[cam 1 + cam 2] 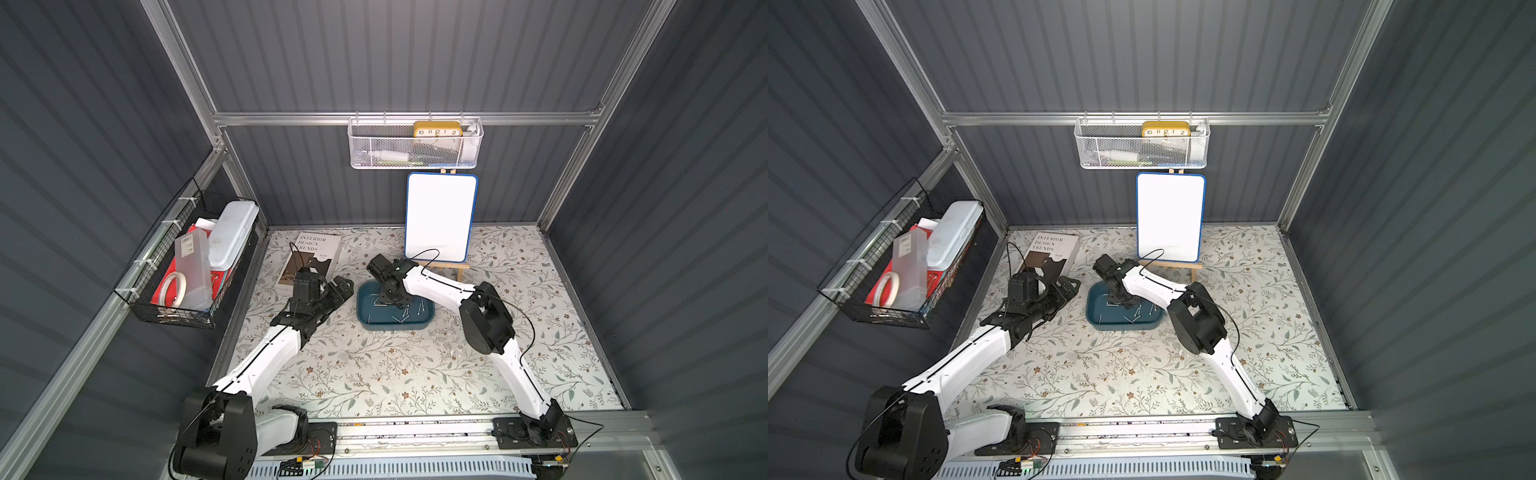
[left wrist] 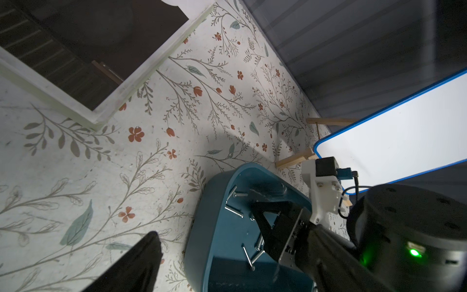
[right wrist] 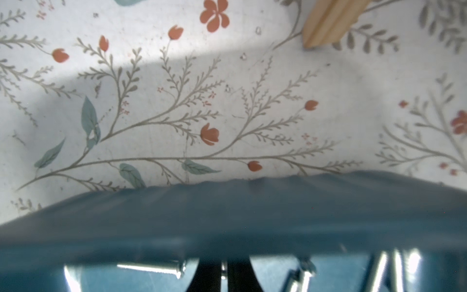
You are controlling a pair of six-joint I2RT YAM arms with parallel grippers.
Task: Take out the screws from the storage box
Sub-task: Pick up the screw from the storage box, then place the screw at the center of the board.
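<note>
While both arms reach in from the near edge of the floral table (image 1: 374,374), the contents run as follows, near to far.

- Storage box (image 1: 376,318): teal tray, flat on the table, about mid-table.
- Screws (image 1: 405,318): loose on the box floor in both top views, mostly in its near and right parts; a few more lie by the right gripper's tips (image 2: 233,211).
- Right gripper (image 1: 384,301): lowered into the middle of the box, jaws clenched together. A bright speck sits between the tips (image 3: 223,274), too blurred to tell whether it is a screw.
- Left gripper (image 1: 341,286): just left of the box, jaws released and parted, nothing between them.
- Book (image 1: 311,253): flat, far left.
- Whiteboard (image 1: 440,216): upright on a wooden easel, beyond the box.
- White mesh basket (image 1: 415,149): on the far wall, yellow clock (image 1: 437,129) inside.
</note>
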